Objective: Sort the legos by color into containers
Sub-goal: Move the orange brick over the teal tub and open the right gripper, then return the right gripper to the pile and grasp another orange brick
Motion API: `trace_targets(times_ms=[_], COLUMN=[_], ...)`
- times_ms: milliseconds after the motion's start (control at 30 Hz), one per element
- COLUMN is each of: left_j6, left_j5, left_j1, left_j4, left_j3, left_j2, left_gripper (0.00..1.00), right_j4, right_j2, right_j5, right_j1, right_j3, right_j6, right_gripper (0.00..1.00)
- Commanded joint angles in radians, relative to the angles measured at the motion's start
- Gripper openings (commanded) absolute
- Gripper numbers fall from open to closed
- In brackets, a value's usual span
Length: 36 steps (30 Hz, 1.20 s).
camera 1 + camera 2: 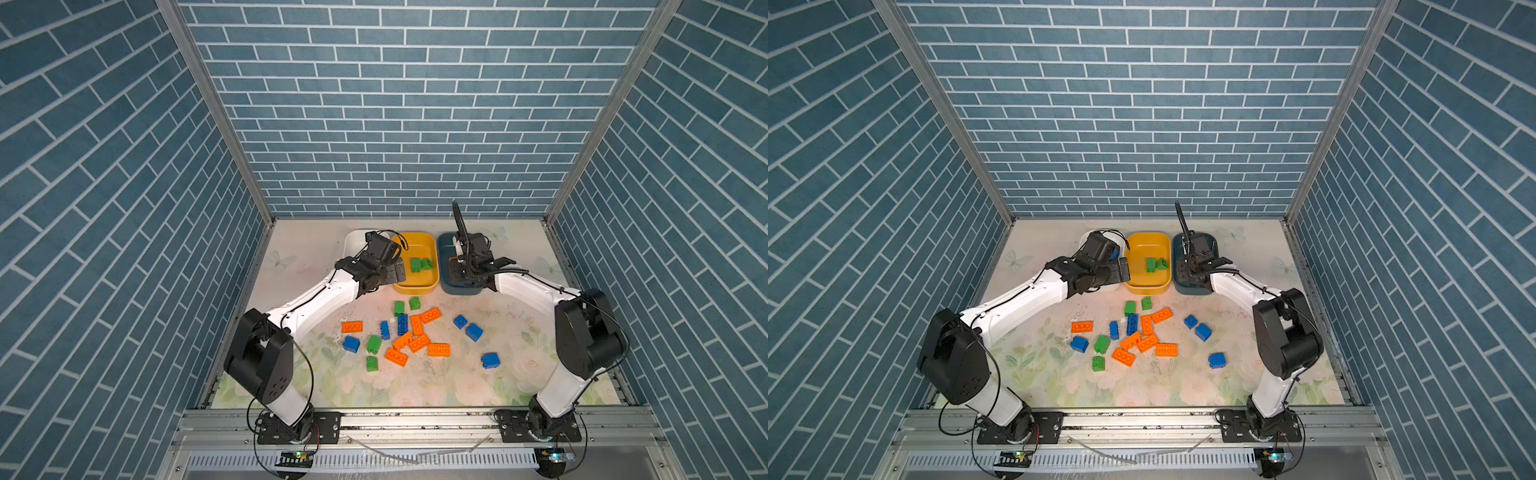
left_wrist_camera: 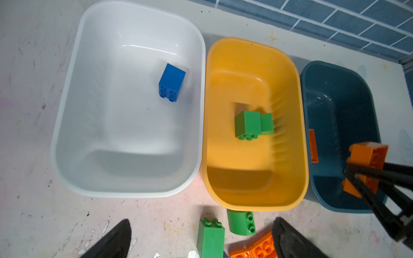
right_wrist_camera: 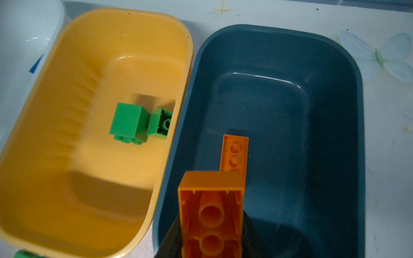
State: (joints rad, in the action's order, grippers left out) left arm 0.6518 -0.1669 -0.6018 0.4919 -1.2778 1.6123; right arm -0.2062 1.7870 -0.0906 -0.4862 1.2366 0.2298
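Legos (image 1: 417,343) mostly litter the table (image 1: 457,386): white tub (image 2: 89,89) holds one blue brick (image 2: 171,82), yellow tub (image 2: 223,156) two green bricks (image 2: 248,125), teal tub (image 3: 312,111) one orange brick (image 3: 234,154), right fingers (image 2: 397,168) gripping a second orange brick (image 3: 211,212) above, left fingers (image 2: 111,241) wide.

- White tub (image 2: 89,134): just beyond L claw (image 2: 202,223), whose fingers are spread w/ nothing between. Holds 1 blue brick (image 2: 171,82), tipped on its side, near the wall on the yellow-tub side.
- Yellow tub (image 2: 223,178): middle of the row, btw the 2 claws, rim just beside the white tub's. Holds 2 green bricks (image 2: 248,125), touching, both tipped over.
- Teal tub (image 3: 290,111): directly under R claw (image 2: 355,174). 1 flat orange brick (image 3: 234,154) inside, by the yellow-side wall.
- Held orange brick (image 3: 211,212): pinched in R claw above the teal tub, hollow underside facing the wrist cam.
- Loose legos (image 1: 418,343): 7 orange, 6 blue, 4 green on the table, on the arm-base side of both claws. The 2 greens nearest L claw: one upright, one on its side.
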Motion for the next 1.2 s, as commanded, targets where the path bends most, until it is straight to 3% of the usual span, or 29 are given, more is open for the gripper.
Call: trace_targets(times_ms=[0,267,567,633,700,867,1100,1167], left_j6=[-0.032,-0.023,-0.032,-0.035,-0.037,-0.025,0.018,0.024], left_j5=[-0.035,-0.038,-0.112,-0.112,-0.107,-0.095,-0.089,-0.094], left_j1=[-0.004,-0.004,-0.005,-0.004,-0.004,0.003,0.03,0.036], left_j4=[0.058,0.062,0.107,0.106,0.104,0.098,0.075,0.069], left_j3=[-0.018,-0.011,-0.029,-0.029,-0.028,-0.017,0.037,0.052], left_j2=[-0.017,-0.018,-0.02,-0.02,-0.02,-0.021,-0.066,-0.081], left_gripper=[0.99,0.99,0.99,0.99,0.99,0.99,0.99,0.99], right_j4=[-0.015,-0.06,-0.045,-0.019,0.015,0.08,-0.105,-0.172], right_j2=[0.054,0.07,-0.058,-0.1,-0.148,-0.243,-0.273,-0.247], right_j5=[-0.041,-0.032,-0.041,0.006,0.085,0.337,0.549,0.539], right_j1=[0.009,0.01,0.009,0.008,0.005,-0.025,-0.069,-0.095], right_j3=[0.095,0.144,0.034,-0.009,-0.065,-0.218,-0.258,-0.24], right_j6=[-0.031,-0.027,-0.054,-0.066,-0.09,-0.345,-0.704,-0.778], right_gripper=[0.32,0.57,0.7,0.99,0.99,0.98,0.98,0.98])
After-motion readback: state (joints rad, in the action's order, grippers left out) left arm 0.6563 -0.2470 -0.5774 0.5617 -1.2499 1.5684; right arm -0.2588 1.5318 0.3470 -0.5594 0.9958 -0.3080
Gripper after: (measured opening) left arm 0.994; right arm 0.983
